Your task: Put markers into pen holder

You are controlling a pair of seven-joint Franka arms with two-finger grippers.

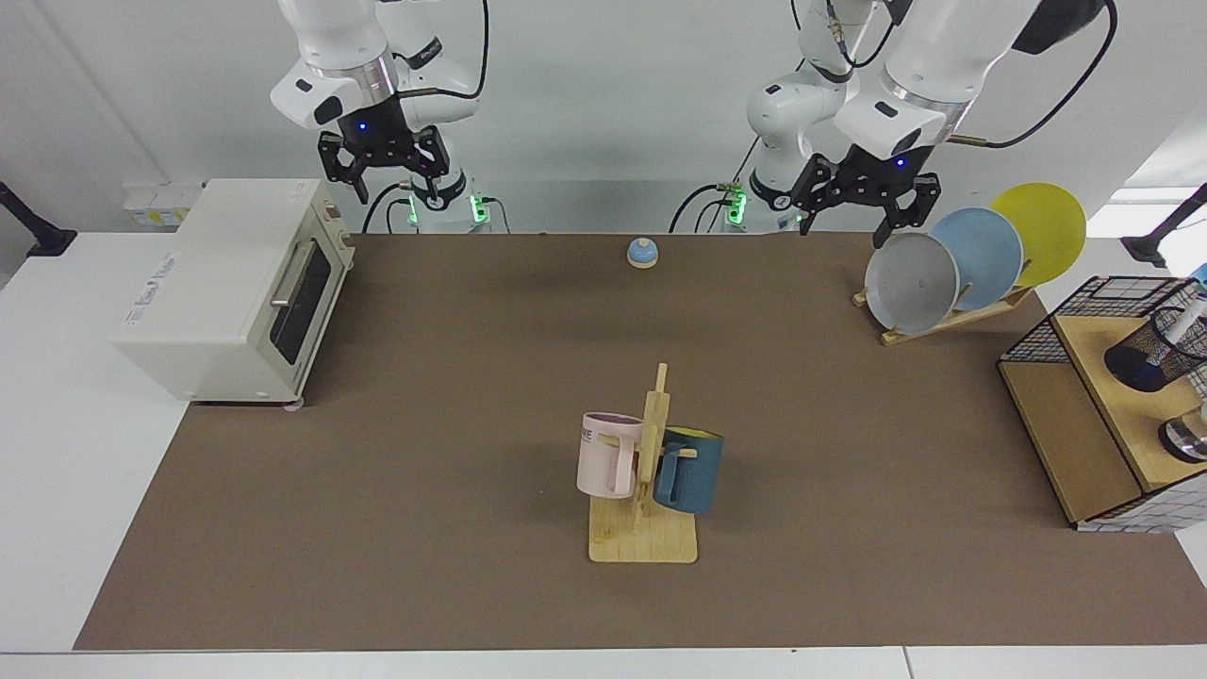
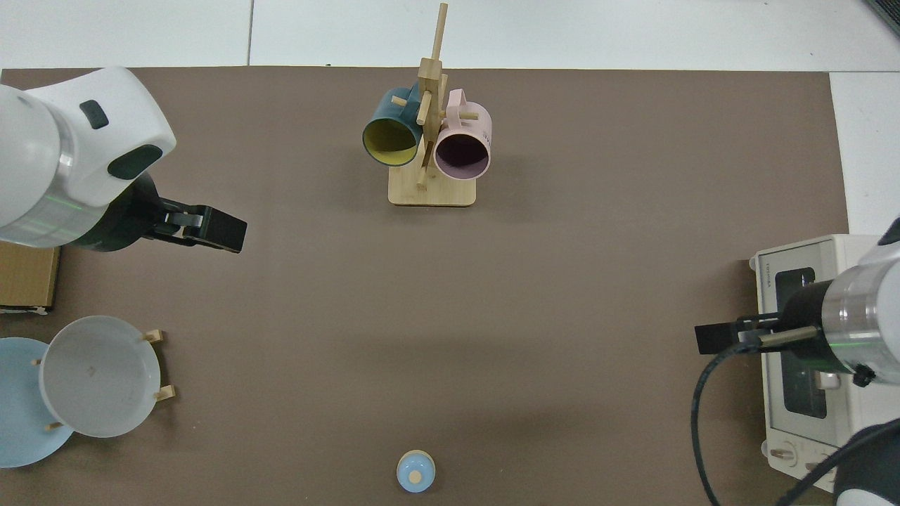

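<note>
The pen holder (image 1: 1144, 355), a black wire-mesh cup, stands on a wooden shelf (image 1: 1084, 415) at the far right of the facing view. A white marker (image 1: 1180, 321) leans inside it, its upper end sticking out. My left gripper (image 1: 853, 222) hangs open and empty high over the table's back edge, beside the plate rack and well away from the holder. Open and empty too, my right gripper (image 1: 382, 184) hovers high above the toaster oven's back corner. In the top view the left gripper (image 2: 211, 230) and right gripper (image 2: 717, 337) show, but holder and marker do not.
A white toaster oven (image 1: 231, 288) stands at one end. A mug tree (image 1: 646, 471) holds a pink and a blue mug mid-table. Three plates sit in a rack (image 1: 952, 264) near the shelf. There is a small blue bell (image 1: 642, 252), a wire basket (image 1: 1094, 306) and a silver container (image 1: 1186, 438).
</note>
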